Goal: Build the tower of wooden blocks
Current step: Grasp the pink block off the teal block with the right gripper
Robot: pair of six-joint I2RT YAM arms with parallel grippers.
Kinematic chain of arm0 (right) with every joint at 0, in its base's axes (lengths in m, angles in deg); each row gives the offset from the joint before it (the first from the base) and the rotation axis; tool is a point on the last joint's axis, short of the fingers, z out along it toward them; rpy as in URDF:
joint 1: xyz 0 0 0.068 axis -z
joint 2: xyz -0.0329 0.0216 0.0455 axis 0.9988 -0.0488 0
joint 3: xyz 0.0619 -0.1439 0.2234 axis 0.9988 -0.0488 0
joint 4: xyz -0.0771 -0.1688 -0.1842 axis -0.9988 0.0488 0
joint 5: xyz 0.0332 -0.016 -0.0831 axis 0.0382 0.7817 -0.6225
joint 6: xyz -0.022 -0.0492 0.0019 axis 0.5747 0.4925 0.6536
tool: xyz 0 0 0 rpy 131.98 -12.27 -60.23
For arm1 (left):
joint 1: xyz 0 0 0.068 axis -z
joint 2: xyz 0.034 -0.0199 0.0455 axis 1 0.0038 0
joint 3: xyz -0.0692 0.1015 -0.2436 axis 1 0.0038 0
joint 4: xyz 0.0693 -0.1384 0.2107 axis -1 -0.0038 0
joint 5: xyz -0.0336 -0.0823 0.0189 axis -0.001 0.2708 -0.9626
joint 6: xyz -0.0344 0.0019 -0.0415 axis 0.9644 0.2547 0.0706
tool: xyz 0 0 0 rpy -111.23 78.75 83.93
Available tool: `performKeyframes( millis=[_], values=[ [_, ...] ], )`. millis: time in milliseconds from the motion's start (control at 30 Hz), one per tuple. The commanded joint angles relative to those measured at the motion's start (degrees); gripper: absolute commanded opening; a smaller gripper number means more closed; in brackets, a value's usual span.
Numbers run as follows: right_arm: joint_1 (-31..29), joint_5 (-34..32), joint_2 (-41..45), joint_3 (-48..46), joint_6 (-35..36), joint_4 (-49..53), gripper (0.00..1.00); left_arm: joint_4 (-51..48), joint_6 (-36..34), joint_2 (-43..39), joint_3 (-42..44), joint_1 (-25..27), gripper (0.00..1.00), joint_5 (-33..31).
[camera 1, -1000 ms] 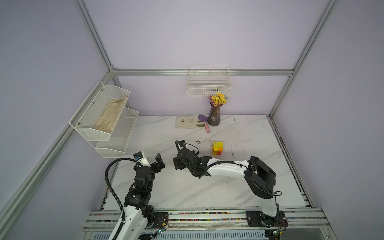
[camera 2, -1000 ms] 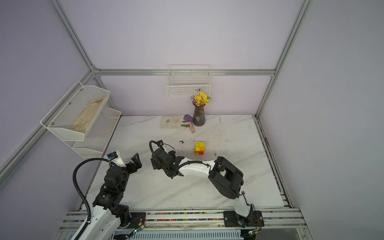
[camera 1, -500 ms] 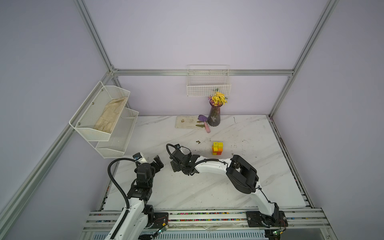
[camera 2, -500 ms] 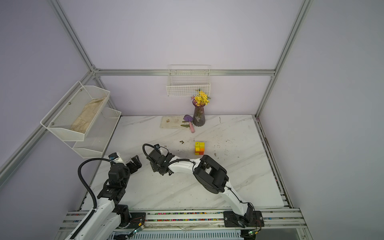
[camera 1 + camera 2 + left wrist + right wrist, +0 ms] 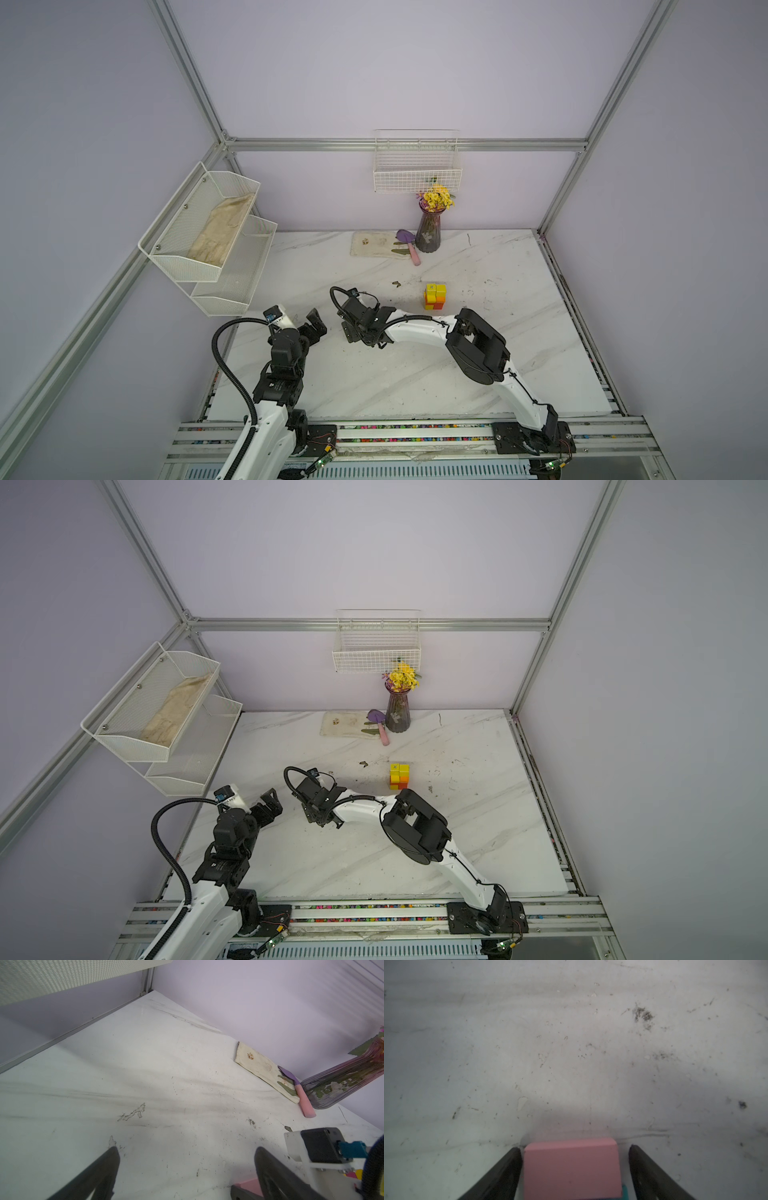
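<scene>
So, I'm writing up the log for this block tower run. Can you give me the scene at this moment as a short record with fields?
tower: short stack of yellow, orange and red blocks, standing alone on the table
right gripper: open, jaws around the pink block, gap on one side
left gripper: open, nothing between its fingers
teal piece: just showing at the pink block's edge
vase: purple, yellow flowers, by the far wall

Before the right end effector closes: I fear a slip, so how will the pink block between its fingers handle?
The pink block looks rigid with flat sides, so it probably grips squarely. Its smooth paint may slip. The teal piece at its edge might get nudged.
</scene>
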Motion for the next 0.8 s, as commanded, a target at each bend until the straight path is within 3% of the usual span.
performKeyframes(
  millis=[0, 767],
  values=[
    [0.3, 0.4, -1.6, 0.9, 0.1, 2.0, 0.78, 2.5, 0.6, -0.3, 2.0, -0.4, 1.0, 0.5],
    [0.5, -3.1, 0.7, 0.8, -1.8, 1.9, 0.58, 2.5, 0.3, 0.0, 1.9, -0.4, 1.0, 1.2]
  ],
)
